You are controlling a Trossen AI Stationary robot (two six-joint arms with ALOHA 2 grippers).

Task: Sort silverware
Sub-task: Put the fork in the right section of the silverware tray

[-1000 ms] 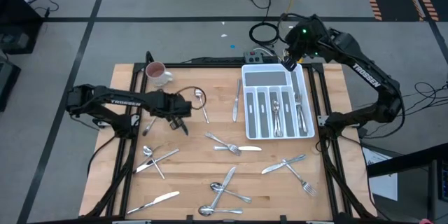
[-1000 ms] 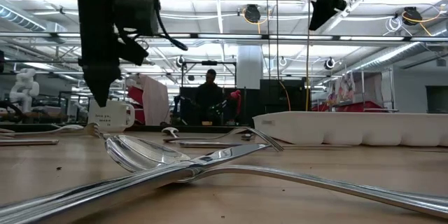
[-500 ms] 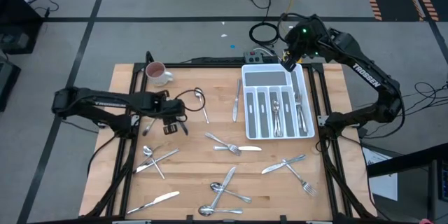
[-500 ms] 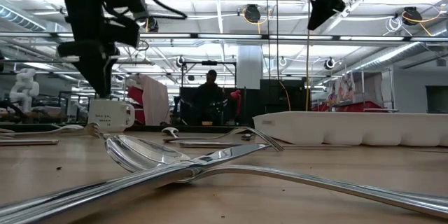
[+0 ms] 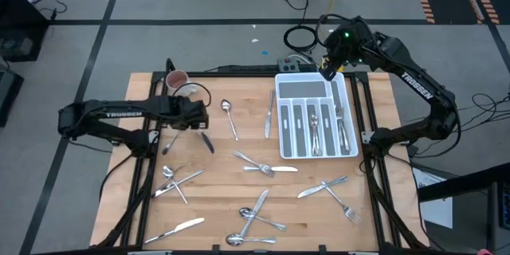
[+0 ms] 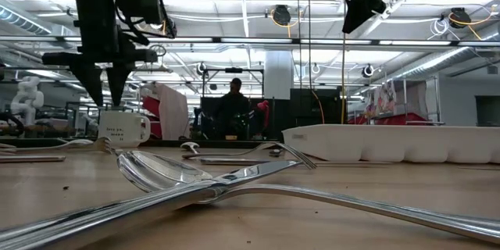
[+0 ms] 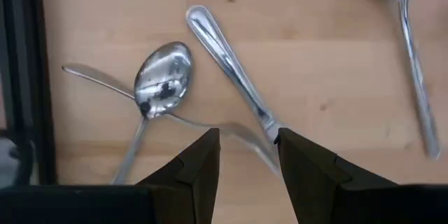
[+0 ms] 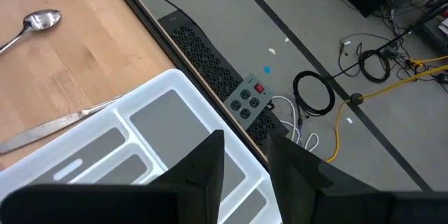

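Observation:
Forks, spoons and knives lie scattered flat on the wooden table; some more lie in the white tray [image 5: 279, 119] at the far right. My left gripper [image 5: 197, 125] hangs open, pointing down above the table's left part, just near of the mug [image 5: 178, 84]. Below it lie a spoon [image 7: 162, 77] crossing a fork and, beside them, a knife [image 7: 231, 70]; another spoon [image 5: 229, 118] lies to their right. My right gripper [image 5: 328, 68] hovers high over the tray's far edge [image 8: 161, 112], open with nothing between its fingers.
More silverware lies in clusters toward the near edge [image 5: 255, 215] and near right [image 5: 331, 190]. Black frame rails [image 5: 147, 167] run along the table's sides. A power strip [image 5: 293, 64] and cables lie beyond the far edge. A person [image 6: 234, 105] stands far behind.
My left gripper has risen a little while rolling about its own axis by more than half a quarter turn. The spoon it stood beside now lies uncovered. No silverware has moved.

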